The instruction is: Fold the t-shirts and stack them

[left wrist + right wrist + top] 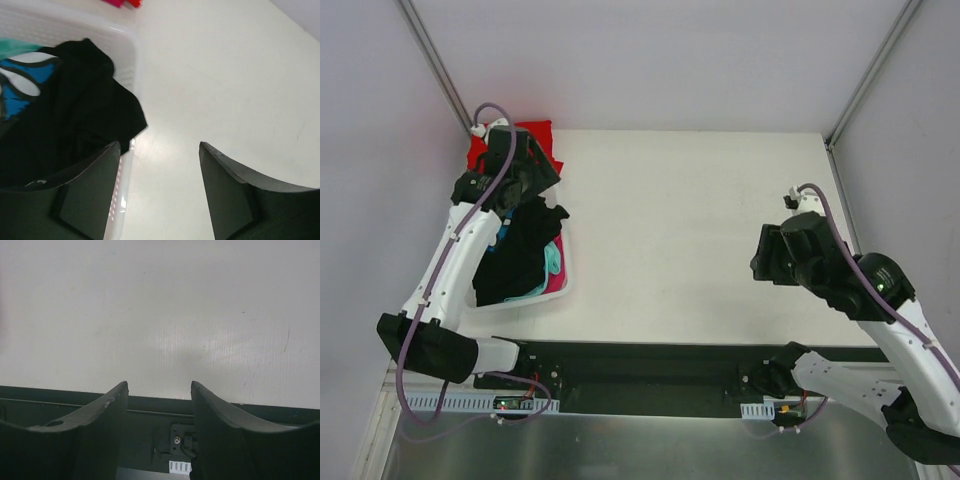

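A white basket (566,262) at the table's left holds a black garment (525,250), a teal-and-white patterned one (552,262) and a magenta-pink shirt (557,283). A folded bright red shirt (540,132) lies at the far left corner behind the basket. My left gripper (535,172) hovers between the red shirt and the basket, open and empty. In the left wrist view (159,145) the black garment (75,130) drapes over the basket rim (131,55) beside the left finger. My right gripper (770,262) is open and empty above the table's right side, also in the right wrist view (159,384).
The white table (690,230) stretches between the arms. A black rail (640,370) runs along the near edge. Grey walls and metal posts (435,70) enclose the far corners.
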`<state>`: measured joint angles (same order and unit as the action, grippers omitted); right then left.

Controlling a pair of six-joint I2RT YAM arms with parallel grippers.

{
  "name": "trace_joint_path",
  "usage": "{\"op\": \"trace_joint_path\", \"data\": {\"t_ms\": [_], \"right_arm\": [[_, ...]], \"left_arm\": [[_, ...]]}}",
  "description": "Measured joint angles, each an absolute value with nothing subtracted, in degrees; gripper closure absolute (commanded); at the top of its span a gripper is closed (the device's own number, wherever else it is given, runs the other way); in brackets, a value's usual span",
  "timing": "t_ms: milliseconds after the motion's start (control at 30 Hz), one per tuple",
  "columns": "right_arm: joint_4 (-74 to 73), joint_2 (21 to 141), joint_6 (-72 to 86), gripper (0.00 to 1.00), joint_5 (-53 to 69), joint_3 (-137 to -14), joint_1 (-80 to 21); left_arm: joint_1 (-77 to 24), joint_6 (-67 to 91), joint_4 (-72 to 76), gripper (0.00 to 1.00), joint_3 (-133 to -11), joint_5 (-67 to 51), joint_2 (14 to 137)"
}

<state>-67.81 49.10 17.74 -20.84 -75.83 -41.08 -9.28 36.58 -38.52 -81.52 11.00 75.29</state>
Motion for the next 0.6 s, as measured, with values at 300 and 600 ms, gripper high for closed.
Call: {"op": "trace_joint_path", "data": {"t_ms": [300,600], "right_arm": [[-66.46,55.02,13.65,0.41,-24.51,-77.58,-40.82],[-63.83,61.52,12.91,0.39,-25.69,-76.66,-39.75]], "left_arm": [[-27.75,30.63,-41.32,0.33,-82.35,10.26,77.12],[-41.23,28.93,-40.49,0.33,-75.35,8.08,77.62]]}}
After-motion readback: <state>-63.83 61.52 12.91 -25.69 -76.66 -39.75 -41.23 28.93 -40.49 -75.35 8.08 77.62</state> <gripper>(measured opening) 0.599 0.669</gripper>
